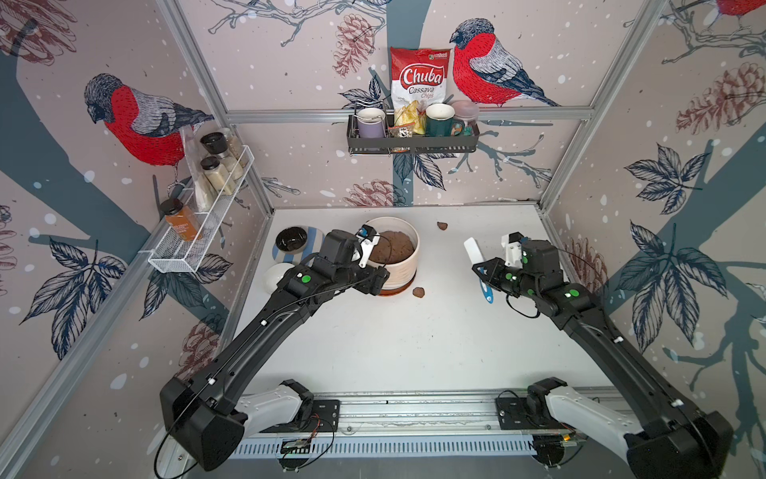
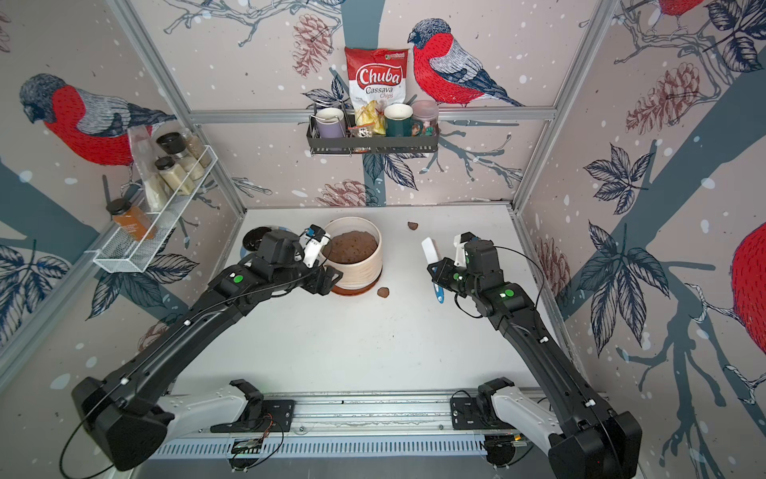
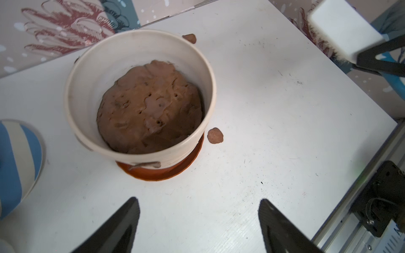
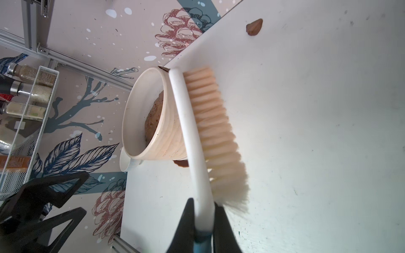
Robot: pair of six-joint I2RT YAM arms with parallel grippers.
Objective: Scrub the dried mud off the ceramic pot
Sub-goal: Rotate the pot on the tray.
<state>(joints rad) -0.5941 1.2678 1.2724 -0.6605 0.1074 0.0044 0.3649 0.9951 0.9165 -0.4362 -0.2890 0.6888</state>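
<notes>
The ceramic pot (image 1: 400,273) (image 2: 360,273) (image 3: 140,50) (image 4: 168,135) is cream, ribbed and full of brown soil, and stands on a brown saucer at the table's back middle. A dried mud flake lies beside the saucer, and another flake (image 1: 442,225) (image 4: 254,26) lies farther back. A mud patch (image 3: 144,165) clings high on the pot's wall. My left gripper (image 1: 378,282) (image 3: 198,201) is open and empty, close to the pot's near-left side. My right gripper (image 1: 483,269) (image 4: 203,206) is shut on a white brush (image 1: 472,249) (image 4: 192,131), right of the pot and apart from it.
A black bowl (image 1: 291,239) on a blue-striped dish (image 3: 19,153) and a small white bowl (image 1: 275,275) sit left of the pot. A wire rack of jars (image 1: 199,232) hangs on the left wall, and a black shelf (image 1: 410,145) on the back wall.
</notes>
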